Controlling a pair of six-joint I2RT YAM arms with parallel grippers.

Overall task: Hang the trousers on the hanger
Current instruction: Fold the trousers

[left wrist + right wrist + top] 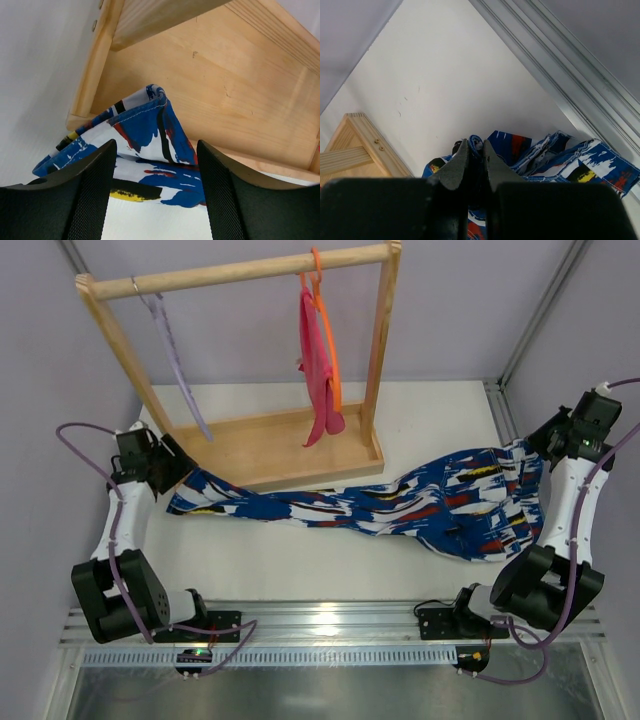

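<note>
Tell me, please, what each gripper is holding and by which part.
Right gripper: the trousers, by an edge fold at their wide end. Left gripper: nothing.

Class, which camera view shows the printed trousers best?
The top external view: the trousers lie stretched full length across the table. The left wrist view shows only one folded hem corner; the right wrist view only a bunched edge pinched in the right gripper.

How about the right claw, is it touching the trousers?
Touching. Right wrist view: the right claw is pinched shut on a fold of the trousers.
</note>
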